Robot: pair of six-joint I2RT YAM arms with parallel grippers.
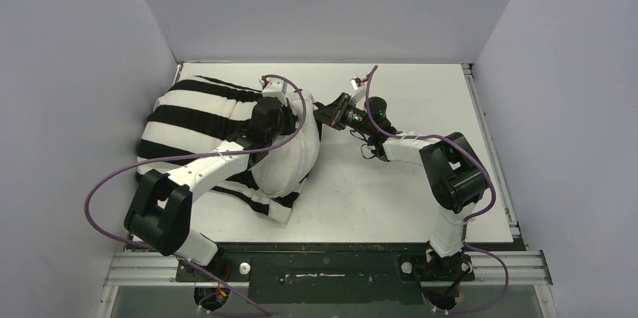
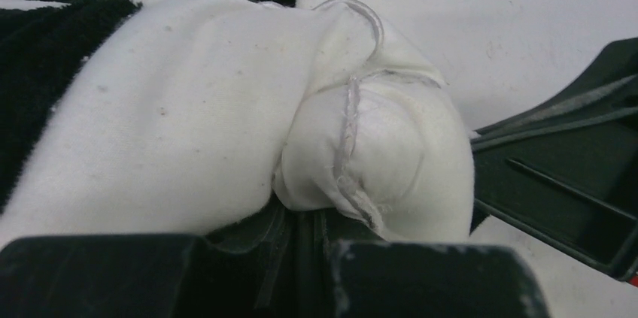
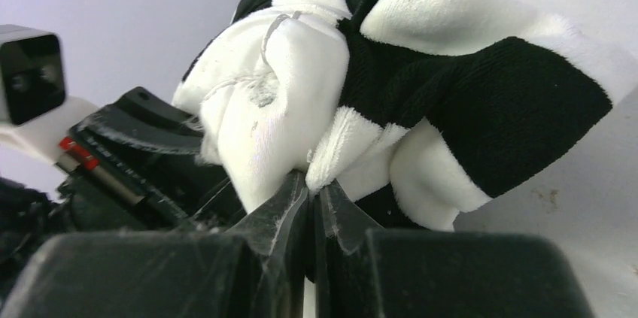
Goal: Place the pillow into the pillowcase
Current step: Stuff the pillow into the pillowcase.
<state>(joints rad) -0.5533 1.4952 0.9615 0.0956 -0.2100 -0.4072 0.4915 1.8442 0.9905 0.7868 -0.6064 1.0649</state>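
The striped pillowcase (image 1: 188, 115) lies at the left of the table, with the off-white pillow (image 1: 290, 156) bulging out of its right end. My left gripper (image 1: 301, 116) reaches over the pillow to its far right corner. In the left wrist view it (image 2: 316, 216) is shut on the seamed pillow corner (image 2: 376, 145), beside a black stripe of the pillowcase (image 2: 37, 70). My right gripper (image 1: 322, 113) meets that corner from the right. In the right wrist view it (image 3: 312, 183) is shut on the fuzzy hem of the pillowcase (image 3: 489, 85), right next to the pillow corner (image 3: 263, 107).
The white tabletop (image 1: 406, 198) is boxed in by grey walls on three sides. A black rail (image 1: 323, 265) with both arm bases runs along the near edge. Purple cables (image 1: 98, 213) loop off each arm. The two grippers sit almost touching.
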